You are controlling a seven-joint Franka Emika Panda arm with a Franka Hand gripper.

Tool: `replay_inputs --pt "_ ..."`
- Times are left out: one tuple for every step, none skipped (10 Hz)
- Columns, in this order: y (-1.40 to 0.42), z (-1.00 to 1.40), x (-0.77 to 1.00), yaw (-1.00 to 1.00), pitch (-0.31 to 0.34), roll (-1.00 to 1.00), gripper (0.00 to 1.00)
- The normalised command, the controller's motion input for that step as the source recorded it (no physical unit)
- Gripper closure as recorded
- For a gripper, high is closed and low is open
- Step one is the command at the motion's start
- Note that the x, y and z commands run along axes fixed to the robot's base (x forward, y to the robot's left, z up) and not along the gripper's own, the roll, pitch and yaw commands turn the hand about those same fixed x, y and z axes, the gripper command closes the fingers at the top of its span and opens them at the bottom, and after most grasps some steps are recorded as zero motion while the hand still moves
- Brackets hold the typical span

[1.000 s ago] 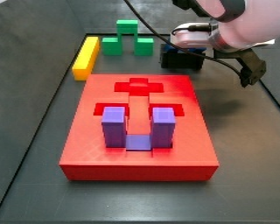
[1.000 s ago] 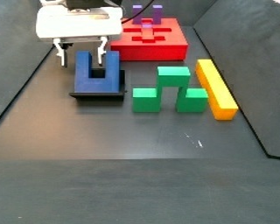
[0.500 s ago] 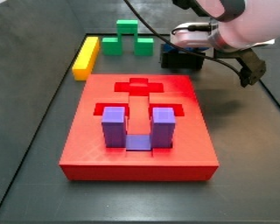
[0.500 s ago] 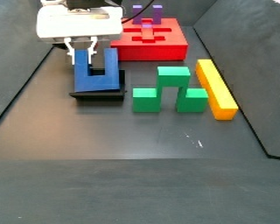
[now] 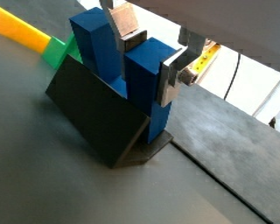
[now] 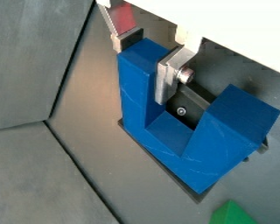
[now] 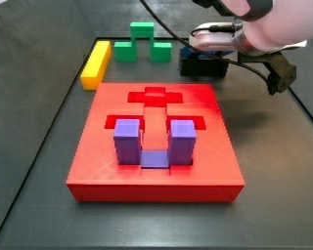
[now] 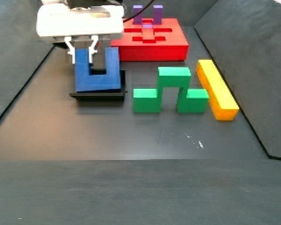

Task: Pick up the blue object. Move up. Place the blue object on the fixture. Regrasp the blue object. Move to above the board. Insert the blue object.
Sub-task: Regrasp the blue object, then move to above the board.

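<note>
The blue object (image 8: 96,81) stands on the fixture (image 8: 98,96) with its two prongs pointing up, left of the board (image 8: 167,50). My gripper (image 8: 83,54) hangs over it, its fingers shut on one prong. In both wrist views the silver plates press that prong's two sides, gripper (image 5: 150,61) (image 6: 149,57), blue object (image 5: 94,44) (image 6: 224,122), on the dark fixture (image 5: 101,114) (image 6: 189,109). In a side view the gripper (image 7: 214,41) and arm hide most of the blue object above the fixture (image 7: 202,66), behind the board (image 7: 107,171).
A purple U-shaped piece (image 7: 156,142) sits in the board's recess. Green blocks (image 8: 172,90) and a yellow bar (image 8: 216,88) lie right of the fixture. The tray's sloping walls rise close on the fixture's other side.
The fingers have narrowed from wide apart to closed on one prong of the blue object. The blue object has shifted slightly; the fixture has not moved.
</note>
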Motion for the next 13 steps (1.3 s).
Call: replay_inputs --pt "0.00 0.00 0.00 0.00 0.000 0.00 1.00" --pt "0.00 0.00 0.00 0.00 0.000 0.00 1.00" --pt "0.00 0.00 0.00 0.00 0.000 0.00 1.00" --pt "0.00 0.00 0.00 0.00 0.000 0.00 1.00" --pt "0.00 0.00 0.00 0.00 0.000 0.00 1.00" --pt "0.00 0.00 0.00 0.00 0.000 0.00 1.00" --pt "0.00 0.00 0.00 0.00 0.000 0.00 1.00" --pt "0.00 0.00 0.00 0.00 0.000 0.00 1.00" --pt "0.00 0.00 0.00 0.00 0.000 0.00 1.00" --pt "0.00 1.40 0.00 0.00 0.000 0.00 1.00" --pt "-0.04 1.40 0.01 -0.08 -0.045 -0.10 1.00" --pt "-0.04 1.40 -0.01 -0.08 -0.042 -0.14 1.00" --pt "-0.02 1.40 -0.02 -0.07 -0.014 -0.10 1.00"
